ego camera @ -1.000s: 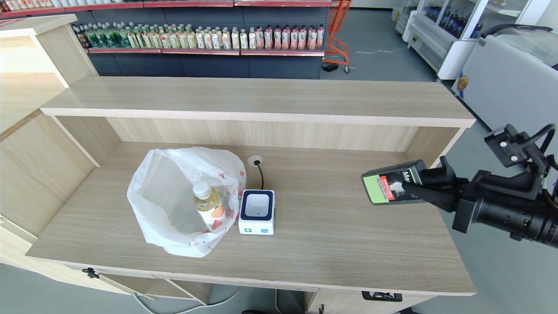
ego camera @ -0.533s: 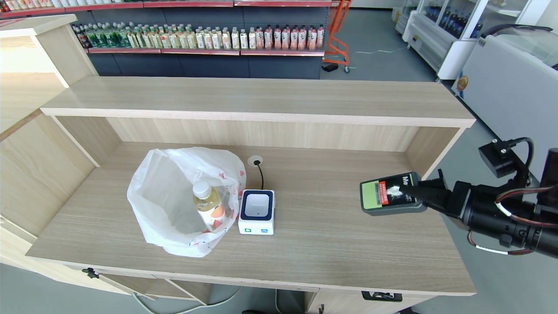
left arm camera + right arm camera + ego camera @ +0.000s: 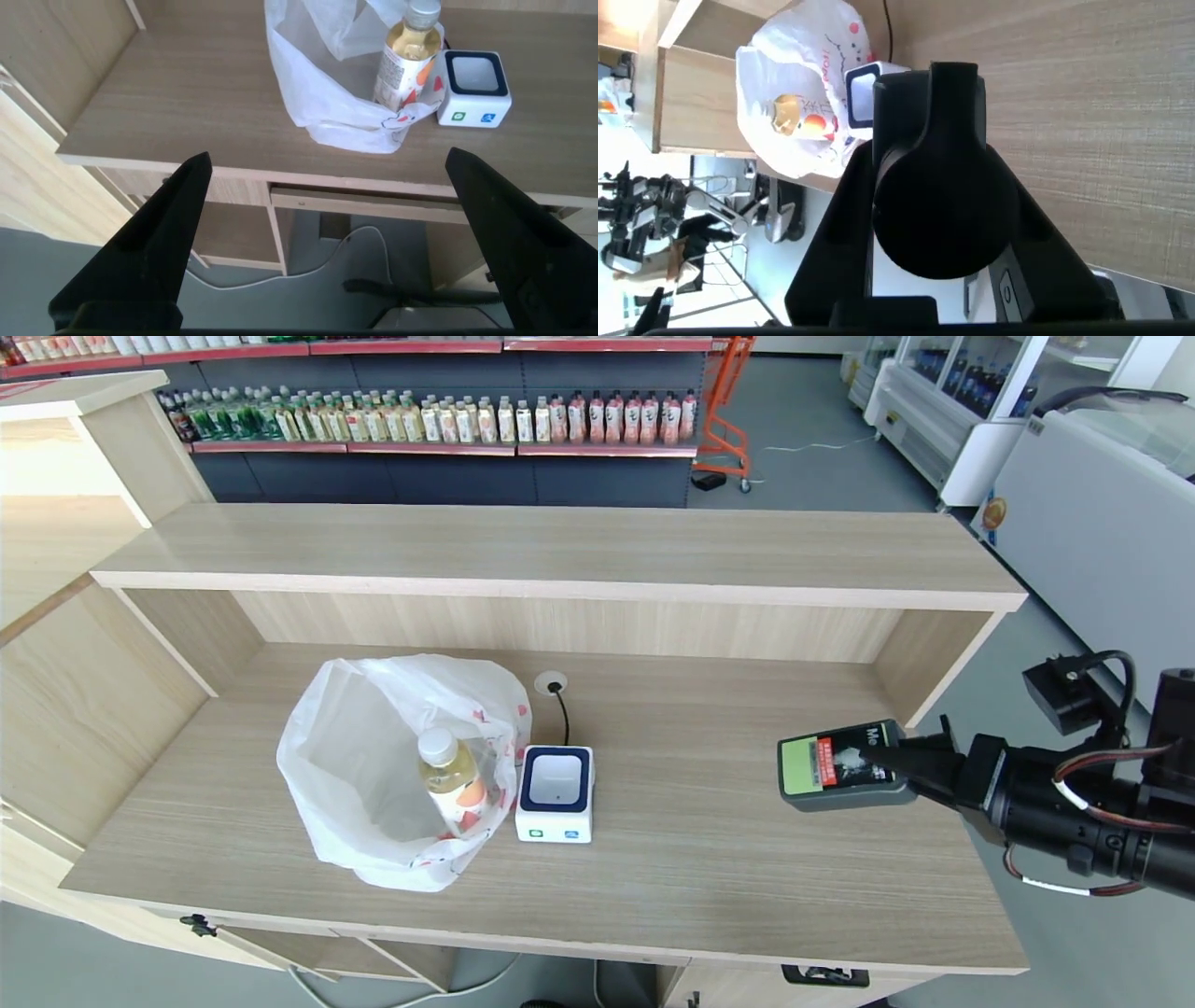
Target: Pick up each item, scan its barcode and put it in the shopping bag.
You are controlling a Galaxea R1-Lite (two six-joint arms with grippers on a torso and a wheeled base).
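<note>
A dark box (image 3: 834, 767) with a green and red label is held over the counter's right end, my right gripper (image 3: 885, 763) shut on it. The box is clear of the wood. The white shopping bag (image 3: 373, 756) stands open at the left centre, with a capped drink bottle (image 3: 450, 782) upright inside. Just right of the bag sits the small white scanner (image 3: 555, 793) with its dark window facing up. My left gripper (image 3: 341, 243) hangs open in front of and above the counter's front edge, facing the bag (image 3: 322, 84), bottle (image 3: 406, 47) and scanner (image 3: 475, 86).
The wooden counter (image 3: 709, 859) has a raised back shelf (image 3: 560, 546) and side walls. A black cable (image 3: 563, 714) runs from the scanner to a grommet. Bare wood lies between the scanner and the box. Behind are store shelves of bottles (image 3: 429, 420) and freezers (image 3: 1083, 495).
My right arm has turned its wrist and lowered the box closer to the counter. The head view has shifted slightly. Bag, bottle and scanner have stayed put.
</note>
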